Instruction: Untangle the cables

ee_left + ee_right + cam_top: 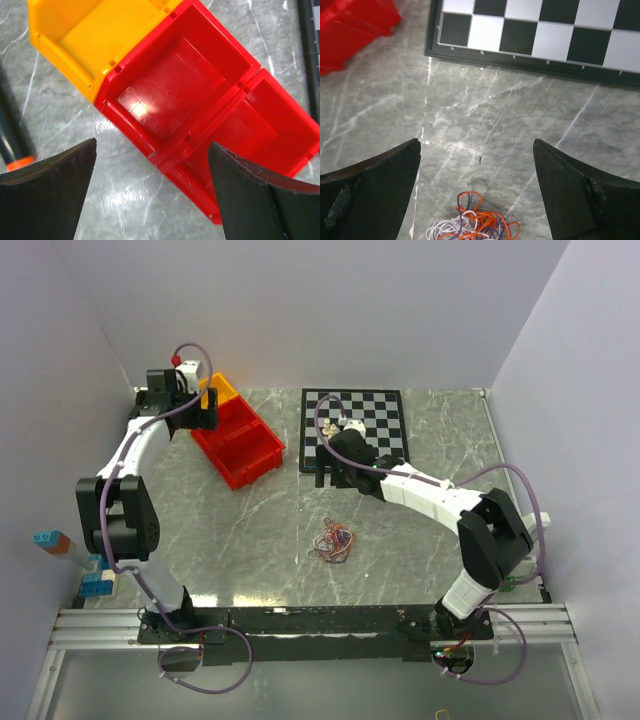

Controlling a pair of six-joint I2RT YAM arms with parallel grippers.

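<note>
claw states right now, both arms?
Left claw: open, empty, above the red bin.
Right claw: open, empty, not on the cables.

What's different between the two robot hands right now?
The left hand hangs over the red bins; the right hand hangs over bare table beside the chessboard. The cable tangle lies near the right hand, far from the left hand. Both hands are open and empty.
</note>
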